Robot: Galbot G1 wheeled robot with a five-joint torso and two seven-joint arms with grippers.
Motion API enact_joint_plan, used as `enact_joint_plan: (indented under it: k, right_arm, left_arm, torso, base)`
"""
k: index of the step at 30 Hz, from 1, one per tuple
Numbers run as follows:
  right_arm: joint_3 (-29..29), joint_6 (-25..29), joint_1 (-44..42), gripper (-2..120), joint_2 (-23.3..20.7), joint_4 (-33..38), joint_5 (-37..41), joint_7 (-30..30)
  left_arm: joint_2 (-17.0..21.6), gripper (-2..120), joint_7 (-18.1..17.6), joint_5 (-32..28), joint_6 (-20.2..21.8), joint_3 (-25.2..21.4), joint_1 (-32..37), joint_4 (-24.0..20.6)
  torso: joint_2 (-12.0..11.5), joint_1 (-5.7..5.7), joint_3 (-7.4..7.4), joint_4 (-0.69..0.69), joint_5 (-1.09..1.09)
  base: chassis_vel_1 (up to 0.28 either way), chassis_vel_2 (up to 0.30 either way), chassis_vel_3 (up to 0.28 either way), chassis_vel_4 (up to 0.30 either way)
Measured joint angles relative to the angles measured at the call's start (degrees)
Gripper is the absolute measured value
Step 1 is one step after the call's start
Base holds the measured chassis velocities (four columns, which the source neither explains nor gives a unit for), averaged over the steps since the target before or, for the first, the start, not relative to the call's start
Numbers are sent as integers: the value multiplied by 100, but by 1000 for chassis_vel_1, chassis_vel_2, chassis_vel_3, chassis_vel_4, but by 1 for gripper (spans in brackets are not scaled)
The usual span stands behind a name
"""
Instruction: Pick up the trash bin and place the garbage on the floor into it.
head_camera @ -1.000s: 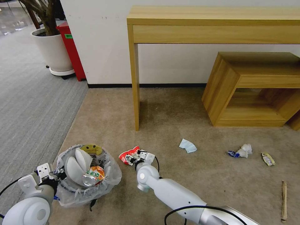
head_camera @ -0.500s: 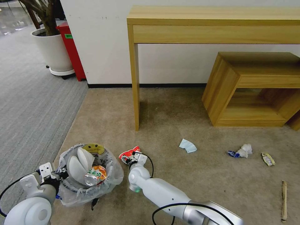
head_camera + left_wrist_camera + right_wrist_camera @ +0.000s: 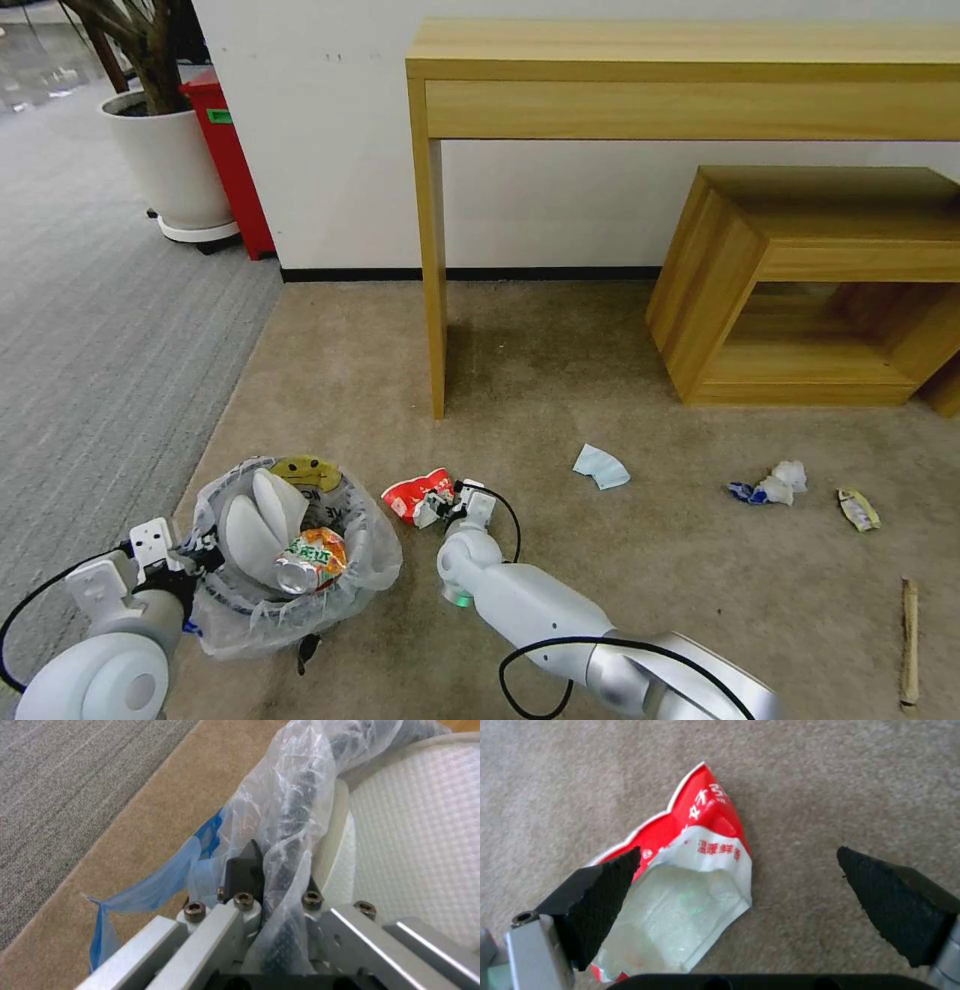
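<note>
1. Fingers of the right gripper [image 3: 740, 870] stand wide apart and hold nothing; one black pad [image 3: 605, 900] lies over the edge of the red wrapper [image 3: 690, 870], the other is over bare carpet to the side.
2. Fingers of the left gripper [image 3: 272, 885] are closed on the rim of the trash bin [image 3: 290, 555], with the clear bag pinched between them.
3. In the head view the trash bin is at the near left, on the beige floor [image 3: 600, 620] close to its border with the grey carpet [image 3: 90, 340]. The red wrapper lies just to the right of it.
4. Already inside the bin are two white slippers [image 3: 255, 515] and a crushed can [image 3: 310, 560]. I judge the task as partly done.
5. Left on the floor, going outward to the right: the red wrapper, a light-blue face mask, a crumpled paper [image 3: 775, 483], a small wrapper [image 3: 857, 508] and a wooden stick [image 3: 909, 640] at the near right.
6. Between these things the carpet is open. On the far side stand the leg of the wooden table [image 3: 432, 260] and the low wooden shelf [image 3: 810, 290], well apart from the litter, so reaching seems not blocked.
</note>
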Motion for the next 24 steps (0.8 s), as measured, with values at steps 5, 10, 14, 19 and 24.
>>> enact_joint_plan:
  k: [5, 10, 14, 19, 24]
  right_arm:
    - [-174, -24, -84, 100, -3, 331, 18, 90]
    - [-334, -92, -171, 100, -5, 515, 34, 249]
    - [-418, -126, -185, 99, -5, 494, 18, 288]
    - [-460, -79, -181, 83, -5, 342, -77, 221]
    - [-459, -22, -160, 81, -6, 225, -142, 140]
  left_arm:
    - [-47, 1, 13, 23, -34, 63, -13, 34]
    - [-86, 1, 14, 38, -49, 136, -43, 38]
    - [-93, 1, 14, 37, -60, 143, -36, 35]
    - [-92, 1, 23, 28, -68, 163, -49, 33]
    - [-96, 1, 23, 21, -70, 202, -73, 54]
  torso:
    - [0, 0, 0, -1, -1]
    - [0, 0, 0, -2, -1]
    - [0, 0, 0, -1, 0]
    - [0, 0, 0, -1, 0]
    - [0, 0, 0, -1, 0]
  base:
    - [0, 0, 0, 0]
    - [0, 0, 0, 0]
    - [0, 0, 0, 0]
    - [0, 0, 0, 0]
    - [0, 0, 0, 0]
